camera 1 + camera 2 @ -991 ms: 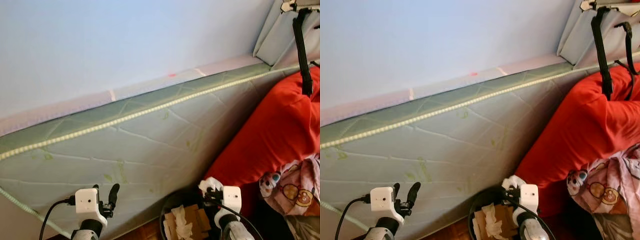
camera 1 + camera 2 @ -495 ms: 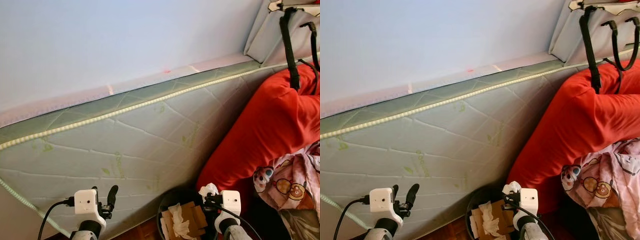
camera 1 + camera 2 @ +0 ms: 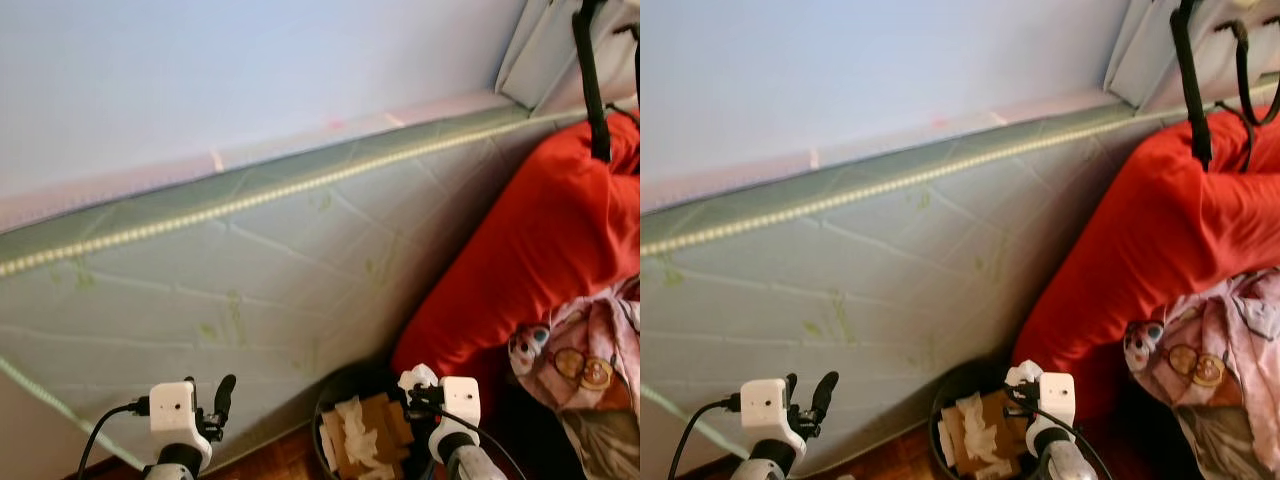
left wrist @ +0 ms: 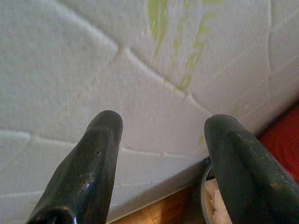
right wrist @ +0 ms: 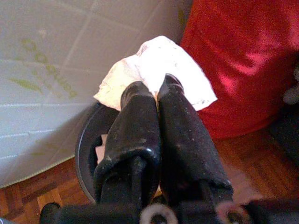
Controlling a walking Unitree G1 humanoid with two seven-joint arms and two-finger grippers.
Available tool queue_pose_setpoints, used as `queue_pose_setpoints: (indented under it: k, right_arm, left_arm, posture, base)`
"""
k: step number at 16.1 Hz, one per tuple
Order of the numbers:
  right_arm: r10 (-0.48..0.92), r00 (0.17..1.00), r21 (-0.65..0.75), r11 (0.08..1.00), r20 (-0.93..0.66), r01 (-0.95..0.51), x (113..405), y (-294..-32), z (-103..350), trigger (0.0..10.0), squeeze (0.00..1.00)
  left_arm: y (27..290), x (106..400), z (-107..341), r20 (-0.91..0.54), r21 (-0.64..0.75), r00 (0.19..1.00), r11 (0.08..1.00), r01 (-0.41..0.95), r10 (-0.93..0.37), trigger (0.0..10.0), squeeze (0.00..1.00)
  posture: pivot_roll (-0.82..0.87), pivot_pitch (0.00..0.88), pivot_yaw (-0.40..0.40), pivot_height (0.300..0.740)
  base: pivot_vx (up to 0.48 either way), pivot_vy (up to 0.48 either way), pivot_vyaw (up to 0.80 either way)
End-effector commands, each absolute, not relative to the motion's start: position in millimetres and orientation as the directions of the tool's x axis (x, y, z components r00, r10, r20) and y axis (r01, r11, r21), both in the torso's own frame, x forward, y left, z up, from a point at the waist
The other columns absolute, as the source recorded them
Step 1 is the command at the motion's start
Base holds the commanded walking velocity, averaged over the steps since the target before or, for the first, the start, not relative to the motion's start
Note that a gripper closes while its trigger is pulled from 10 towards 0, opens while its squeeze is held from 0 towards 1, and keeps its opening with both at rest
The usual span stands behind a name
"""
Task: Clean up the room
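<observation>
My right gripper [image 5: 158, 88] is shut on a crumpled white tissue [image 5: 159, 70], held above the far rim of a black round bin [image 3: 335, 395] that holds cardboard pieces and white paper [image 3: 362, 432]. From the head views the tissue [image 3: 418, 378] sits at the gripper tip beside the red cushion [image 3: 540, 250]. My left gripper [image 4: 161, 128] is open with nothing between its fingers, facing the quilted mattress side [image 4: 140, 70].
A pale green mattress [image 3: 250, 270] leans on its edge along the blue wall. A red cushion stands to the right with a black-strapped bag [image 3: 590, 70] above it and a pink patterned cloth [image 3: 580, 350] below. Wooden floor [image 5: 261, 172] surrounds the bin.
The head views have shifted a little and blurred; the camera moved. Both grippers hold the same pose, the right one still on the tissue over the bin.
</observation>
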State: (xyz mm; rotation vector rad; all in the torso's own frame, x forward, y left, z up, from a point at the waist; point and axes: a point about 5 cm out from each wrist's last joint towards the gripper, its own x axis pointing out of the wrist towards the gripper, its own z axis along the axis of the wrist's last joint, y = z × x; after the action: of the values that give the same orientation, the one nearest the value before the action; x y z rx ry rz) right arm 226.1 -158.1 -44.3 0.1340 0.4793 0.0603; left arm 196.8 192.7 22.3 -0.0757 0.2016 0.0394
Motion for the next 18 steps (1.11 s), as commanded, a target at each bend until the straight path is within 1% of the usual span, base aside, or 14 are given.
queue_pose_setpoints:
  k: [1,6,12,15,18]
  right_arm:
    - [0.088,0.886,0.14,0.99,-0.456,-0.027,226,-159,-45,10.0,0.0]
    - [0.107,0.883,0.146,0.988,-0.458,-0.044,228,-157,-44,10.0,0.0]
    - [0.163,0.865,0.158,0.983,-0.474,-0.098,236,-148,-42,10.0,0.0]
    - [0.155,0.848,0.135,0.986,-0.507,-0.099,248,-151,-38,10.0,0.0]
    - [0.148,0.852,0.134,0.987,-0.502,-0.092,259,-152,-31,10.0,0.0]
  left_arm:
    - [192,194,17,-0.218,-0.067,0.975,0.997,-0.043,0.027,10.0,0.0]
    - [193,194,14,-0.216,-0.07,0.976,0.996,-0.047,0.031,10.0,0.0]
    - [192,195,14,-0.213,-0.072,0.977,0.996,-0.043,0.026,10.0,0.0]
    - [192,197,18,-0.196,-0.072,0.98,0.997,-0.038,0.023,10.0,0.0]
    - [195,201,22,-0.185,-0.066,0.982,0.997,-0.04,0.028,10.0,0.0]
  posture:
    - [0.06,0.07,-0.054,0.654]
    - [0.06,0.074,-0.055,0.654]
    - [0.07,0.085,-0.052,0.654]
    - [0.09,0.111,-0.054,0.654]
    - [0.1,0.129,-0.06,0.654]
  base:
    - [0.0,0.0,0.0]
    - [0.0,0.0,0.0]
    - [0.0,0.0,0.0]
    - [0.0,0.0,0.0]
    - [0.0,0.0,0.0]
